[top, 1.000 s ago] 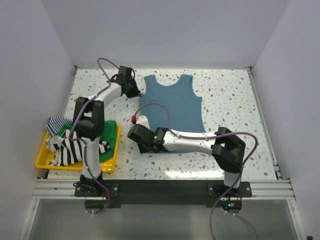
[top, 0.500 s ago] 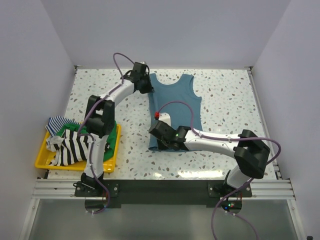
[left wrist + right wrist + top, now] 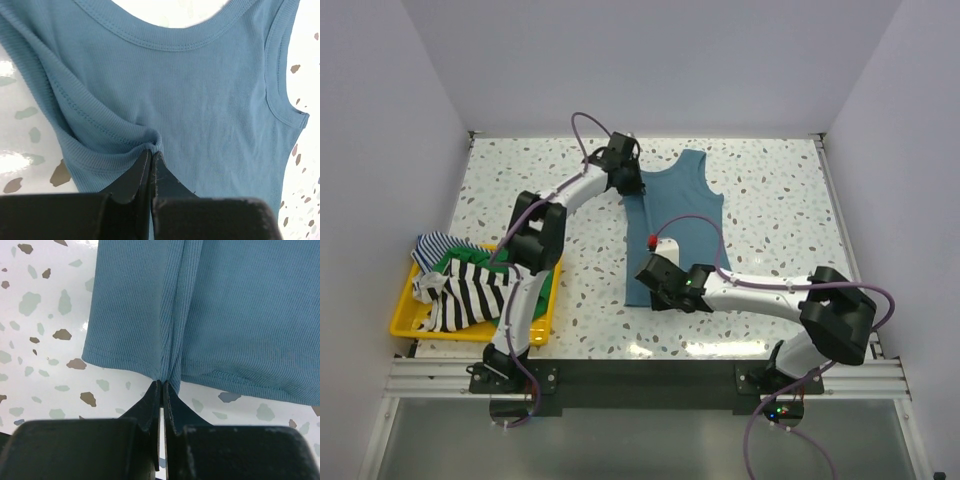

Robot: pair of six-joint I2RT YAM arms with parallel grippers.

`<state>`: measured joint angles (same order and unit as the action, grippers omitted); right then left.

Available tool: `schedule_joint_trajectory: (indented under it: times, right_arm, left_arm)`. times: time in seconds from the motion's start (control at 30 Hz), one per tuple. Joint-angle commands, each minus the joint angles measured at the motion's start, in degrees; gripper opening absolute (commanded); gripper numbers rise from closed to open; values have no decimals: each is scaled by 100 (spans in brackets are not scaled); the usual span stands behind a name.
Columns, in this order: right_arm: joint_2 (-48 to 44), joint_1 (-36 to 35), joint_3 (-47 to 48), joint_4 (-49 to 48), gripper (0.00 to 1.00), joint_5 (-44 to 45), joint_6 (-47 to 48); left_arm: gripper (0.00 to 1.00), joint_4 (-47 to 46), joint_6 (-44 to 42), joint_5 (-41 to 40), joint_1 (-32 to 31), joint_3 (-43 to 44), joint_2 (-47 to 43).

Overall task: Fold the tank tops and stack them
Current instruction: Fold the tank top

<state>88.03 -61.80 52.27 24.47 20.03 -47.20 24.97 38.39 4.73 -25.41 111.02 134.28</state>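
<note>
Top external: flat teal-blue tank top [image 3: 685, 195], left edge in a fold.

Teal tank top [image 3: 682, 190] partly folded, striped tops [image 3: 470, 295] heaped — yellow tray [image 3: 405, 326]

White, speckled terrazzo desk [image 3: 790, 190], evenly lit. Plain pale walls enclosed it on the far [image 3: 650, 60], left [image 3: 380, 150] and right [image 3: 910, 150] sides; an aluminium rail [image 3: 860, 377] ran along its near edge.
</note>
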Motion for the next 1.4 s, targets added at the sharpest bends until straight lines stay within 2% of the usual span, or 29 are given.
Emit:
schedule_joint_trajectory:
  times: [0.0,0.37,0.43,0.5,0.57,0.67,0.77,0.93,1.07,1.17,1.37]
  right_arm:
    - [-277,19,-199,-144,0,115,-272]
    - [-514,54,-542,-171,2,247,-439]
    - [-567,54,-569,-127,7,273,-465]
    - [-698,54,-586,48,21,422,-527]
    - [-804,63,-569,232,24,580,-562]
    - [-989,54,-455,549,34,747,-562]
    - [-1095,45,-218,673,34,941,-457]
    - [-788,54,397,726,33,1091,61]
    - [-105,54,923,489,30,959,588]
    - [362,80,1109,349,29,924,895]
    - [856,203,856,41,26,722,976]
  left_arm:
    - [0,-159,63,-42,-96,315,72]
    - [1,-98,-112,-69,-157,411,248]
    - [7,-115,-174,-60,-157,411,239]
    - [20,-185,-244,-25,-157,385,187]
    - [35,-343,-332,45,-157,324,91]
    - [49,-589,-446,124,-157,227,-121]
    - [57,-783,-552,37,-140,148,-402]
    - [57,-767,-412,-252,-26,51,-771]
    - [42,-379,-192,-692,-17,25,-789]
    - [36,-309,-69,-781,-61,-291,-807]
    - [27,-634,46,-588,-78,-1012,-772]
